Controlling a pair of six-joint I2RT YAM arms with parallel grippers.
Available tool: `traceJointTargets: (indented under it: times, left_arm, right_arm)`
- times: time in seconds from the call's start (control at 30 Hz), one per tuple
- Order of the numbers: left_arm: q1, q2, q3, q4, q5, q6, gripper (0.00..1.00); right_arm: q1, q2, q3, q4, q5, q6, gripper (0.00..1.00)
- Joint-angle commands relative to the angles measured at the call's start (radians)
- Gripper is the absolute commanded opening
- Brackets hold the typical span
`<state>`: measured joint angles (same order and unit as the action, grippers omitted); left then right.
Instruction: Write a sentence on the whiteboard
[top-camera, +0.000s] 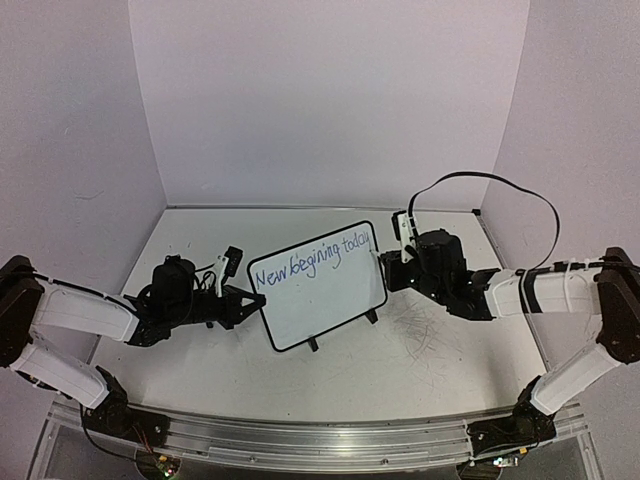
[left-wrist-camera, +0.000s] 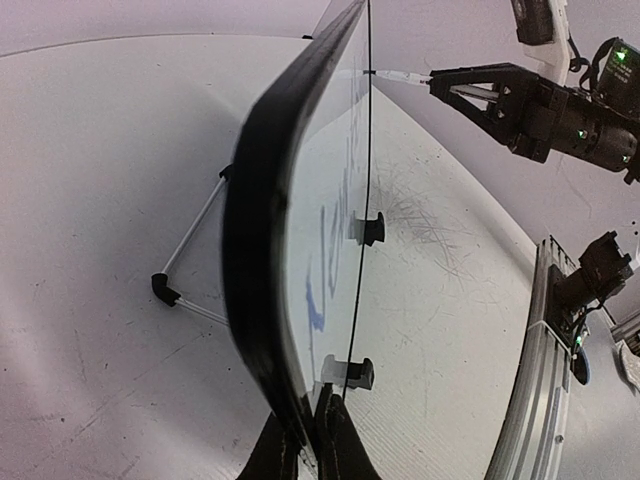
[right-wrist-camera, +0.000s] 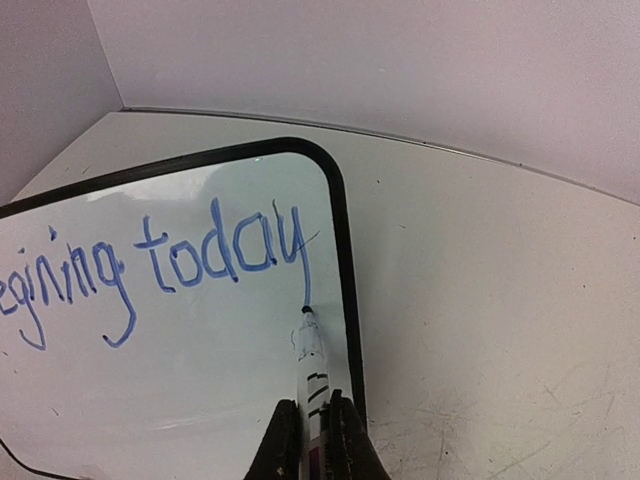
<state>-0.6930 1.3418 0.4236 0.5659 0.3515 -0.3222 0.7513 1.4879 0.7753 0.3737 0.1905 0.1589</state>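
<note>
Flat white tabletop (top-camera: 440, 370) first, scuffed with faint grey scribble marks (top-camera: 420, 335) right of centre. Mid-table between the two arms, a small rectangular whiteboard with a thin black rounded-corner frame (top-camera: 320, 305), propped on a thin wire stand (left-wrist-camera: 190, 250) and two small black feet (left-wrist-camera: 365, 228), skewed in the overhead view with the right end farther from the arm bases. Left gripper (left-wrist-camera: 305, 445) pinched tight on the board's lower left edge (frame sandwiched between the two black fingers). Right gripper (right-wrist-camera: 310, 440) just off the board's right end, closed around a slim white marker with black bands (right-wrist-camera: 311, 365). Across the board's upper part, one rising line of blue handwriting, the sentence "New begining today" (top-camera: 310, 262). Marker tip touching the board at the foot of the final "y", just inside the right-hand frame.
</note>
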Motion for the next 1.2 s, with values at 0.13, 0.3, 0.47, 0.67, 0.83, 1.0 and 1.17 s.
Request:
traceJointTargets:
  times: [0.13,0.3,0.47,0.67,0.83,1.0,1.17]
  left_arm:
    - [0.009,-0.015,-0.006,-0.057,-0.076,0.057,0.0]
    - [0.009,-0.015,-0.007,-0.057,-0.077,0.056,0.0]
    - [0.008,-0.013,-0.005,-0.057,-0.078,0.057,0.0]
    - [0.009,-0.007,-0.006,-0.058,-0.089,0.055,0.0]
    - [0.009,-0.015,-0.012,-0.059,-0.102,0.053,0.0]
    - [0.009,-0.023,-0.017,-0.06,-0.1,0.05,0.0]
    - [0.009,-0.036,-0.022,-0.065,-0.099,0.048,0.0]
  right_arm:
    - [0.013,-0.003,0.033,-0.005,-0.048,0.016,0.0]
    - [0.019,0.001,0.057,-0.001,-0.056,0.016,0.0]
    - [0.023,-0.002,0.058,0.002,-0.052,0.013,0.0]
    - [0.022,-0.034,0.039,0.002,-0.022,0.015,0.0]
    - [0.018,-0.137,-0.01,-0.006,-0.022,0.023,0.0]
    - [-0.02,-0.124,-0.001,-0.021,-0.027,0.022,0.0]
    - [-0.023,-0.08,0.036,-0.011,-0.024,0.018,0.0]
